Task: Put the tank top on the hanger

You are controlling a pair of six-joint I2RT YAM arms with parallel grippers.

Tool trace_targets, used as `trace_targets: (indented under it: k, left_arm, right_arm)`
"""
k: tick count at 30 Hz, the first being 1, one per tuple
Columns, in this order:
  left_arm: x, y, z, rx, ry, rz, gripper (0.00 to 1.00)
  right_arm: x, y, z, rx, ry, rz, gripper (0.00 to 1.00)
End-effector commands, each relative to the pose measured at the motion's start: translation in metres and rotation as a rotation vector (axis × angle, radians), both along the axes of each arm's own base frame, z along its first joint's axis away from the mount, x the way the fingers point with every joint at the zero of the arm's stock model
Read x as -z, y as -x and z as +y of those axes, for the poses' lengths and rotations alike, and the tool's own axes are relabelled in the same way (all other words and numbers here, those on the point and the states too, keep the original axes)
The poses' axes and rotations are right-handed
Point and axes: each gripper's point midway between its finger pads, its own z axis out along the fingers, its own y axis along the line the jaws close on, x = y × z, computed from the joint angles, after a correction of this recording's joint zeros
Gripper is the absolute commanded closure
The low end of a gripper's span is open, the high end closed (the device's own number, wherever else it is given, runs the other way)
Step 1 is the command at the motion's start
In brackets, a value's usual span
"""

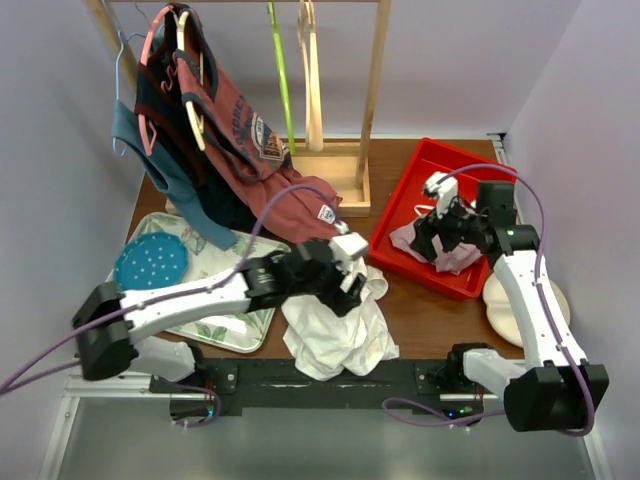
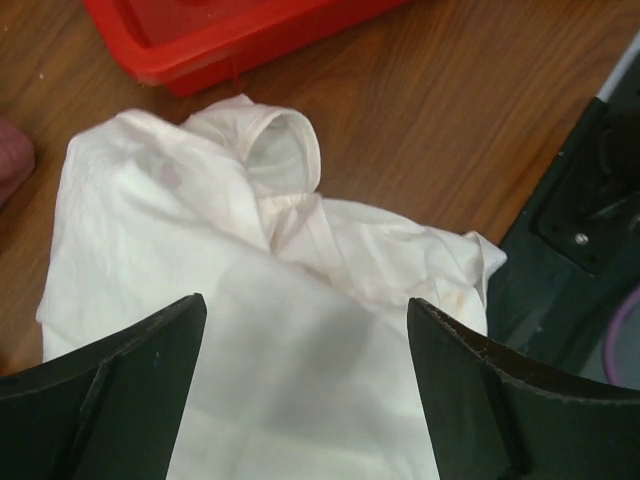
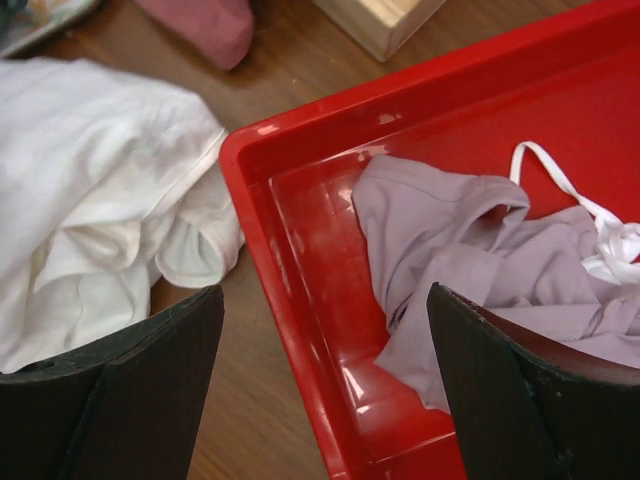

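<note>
My left pincer (image 2: pixel 305 310) hangs spread wide and empty right over the tank top (image 2: pixel 180 200). The top is a crumpled heap of thin white cloth on the wood table (image 2: pixel 450 120) by my bases, with a hemmed opening facing up. This is my nearer arm. My right pincer (image 3: pixel 325 295), likewise agape and holding nothing, sits over the glossy red tray (image 3: pixel 262 230). Far back, the slim green hanger (image 1: pixel 282 75) hangs upright on the rack (image 1: pixel 378 70).
</note>
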Motion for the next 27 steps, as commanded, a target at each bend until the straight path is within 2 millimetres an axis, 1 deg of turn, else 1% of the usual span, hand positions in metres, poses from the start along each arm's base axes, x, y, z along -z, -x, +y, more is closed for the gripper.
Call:
trace_targets:
  k: [1,2,3,4,5,6,7,8,9,10,11,12,13,15,16,18,21,22,23,24,25,27]
  left_arm:
    - [-0.029,-0.035,-0.031,-0.077,-0.084,-0.247,0.15]
    - [-0.016,-0.035,-0.040,-0.053,-0.127,-0.257,0.18]
    - [-0.020,-0.040,-0.049,-0.026,-0.142,-0.289,0.18]
    - [-0.015,-0.042,-0.053,-0.013,-0.164,-0.296,0.21]
    - [0.005,-0.047,-0.058,-0.003,-0.219,-0.296,0.22]
    - [0.006,-0.051,-0.062,0.005,-0.250,-0.310,0.24]
    - [0.026,-0.054,-0.065,0.014,-0.301,-0.301,0.26]
    - [0.032,-0.057,-0.066,0.016,-0.326,-0.305,0.27]
    - [0.034,-0.059,-0.070,0.025,-0.338,-0.312,0.27]
    - [0.049,-0.060,-0.072,0.033,-0.370,-0.304,0.30]
    - [0.055,-0.062,-0.073,0.036,-0.387,-0.304,0.31]
    - [0.057,-0.064,-0.076,0.041,-0.397,-0.309,0.32]
    - [0.069,-0.065,-0.077,0.046,-0.423,-0.301,0.33]
    - [0.075,-0.067,-0.077,0.043,-0.450,-0.302,0.36]
    - [0.085,-0.068,-0.076,0.042,-0.474,-0.297,0.40]
    - [0.094,-0.068,-0.071,0.038,-0.507,-0.292,0.41]
    - [0.106,-0.069,-0.061,0.023,-0.546,-0.293,0.57]
    - [0.105,-0.069,-0.060,0.017,-0.544,-0.297,0.81]
    - [0.104,-0.070,-0.057,-0.001,-0.546,-0.301,0.92]
    - [0.104,-0.069,-0.055,-0.004,-0.543,-0.300,0.98]
    - [0.093,-0.070,-0.055,-0.014,-0.517,-0.307,1.00]
    - [0.083,-0.067,-0.051,-0.029,-0.484,-0.299,1.00]
  right_arm:
    - [-0.017,-0.014,-0.004,0.092,-0.147,-0.033,0.14]
    - [-0.017,-0.014,-0.006,0.100,-0.160,-0.029,0.14]
    - [-0.017,-0.016,-0.010,0.114,-0.165,-0.032,0.14]
    - [-0.016,-0.015,-0.011,0.118,-0.173,-0.030,0.14]
    - [-0.017,-0.014,-0.012,0.120,-0.183,-0.030,0.14]
    - [-0.016,-0.013,-0.013,0.122,-0.187,-0.029,0.13]
    - [-0.018,-0.012,-0.013,0.122,-0.192,-0.035,0.14]
    - [-0.018,-0.012,-0.014,0.127,-0.195,-0.038,0.13]
    - [-0.016,-0.011,-0.014,0.127,-0.198,-0.034,0.13]
    - [-0.016,-0.011,-0.014,0.126,-0.200,-0.035,0.13]
    - [-0.015,-0.010,-0.014,0.128,-0.201,-0.032,0.13]
    - [-0.014,-0.010,-0.014,0.129,-0.204,-0.027,0.13]
    - [-0.014,-0.010,-0.014,0.128,-0.204,-0.028,0.13]
    - [-0.013,-0.009,-0.014,0.127,-0.208,-0.026,0.13]
    - [-0.013,-0.008,-0.014,0.123,-0.211,-0.023,0.13]
    - [-0.013,-0.007,-0.013,0.119,-0.215,-0.023,0.13]
    - [-0.013,-0.005,-0.010,0.109,-0.224,-0.019,0.13]
    - [-0.012,-0.005,-0.010,0.105,-0.227,-0.018,0.13]
    - [-0.012,-0.004,-0.008,0.097,-0.232,-0.014,0.13]
    - [-0.011,-0.002,-0.008,0.092,-0.235,-0.006,0.14]
    - [-0.010,0.000,-0.006,0.079,-0.236,-0.002,0.14]
    - [-0.009,0.007,0.000,0.025,-0.242,0.009,0.14]
